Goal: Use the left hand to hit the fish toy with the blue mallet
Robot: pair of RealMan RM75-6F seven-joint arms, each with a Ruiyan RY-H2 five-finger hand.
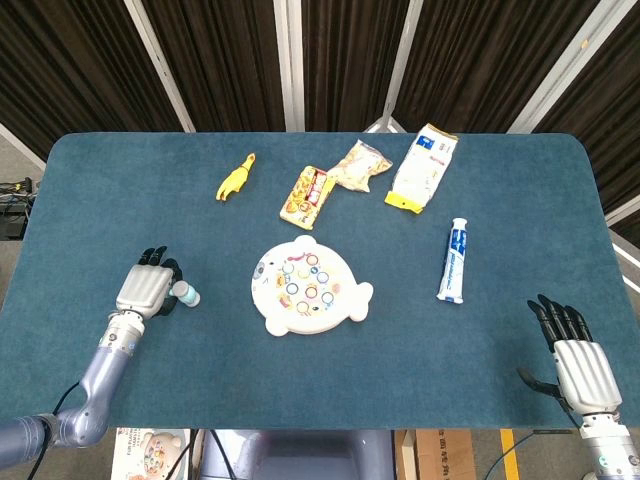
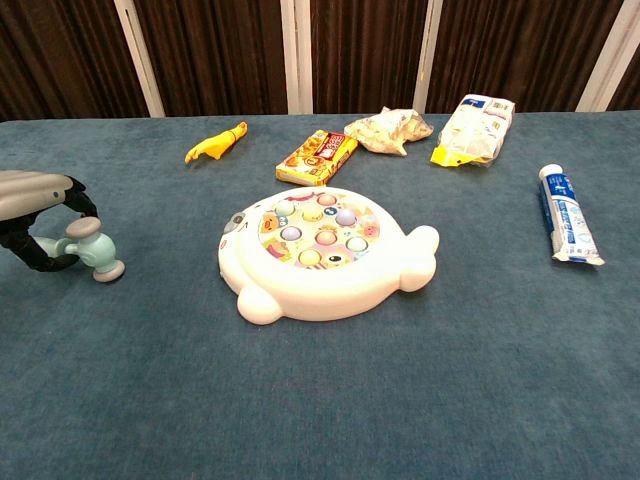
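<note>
Chest view shows the left hand (image 2: 35, 215) with fingers (image 2: 25, 255) grasping the pale blue plastic mallet (image 2: 92, 250), left of the white round fish toy (image 2: 320, 250); the right hand (image 1: 580, 365) lies released.

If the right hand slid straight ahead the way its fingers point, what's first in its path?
Probably nothing: the right hand points up the table's right side, and the toothpaste tube lies well off to its left. That strip of blue table looks bare to the far edge.

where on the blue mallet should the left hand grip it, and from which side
Grip the handle, not the head. The blue mallet lies on the table with its head toward the fish toy and its handle toward the left hand, whose fingers already curl over the handle. Coming from above on the left leaves the head free to strike.
</note>
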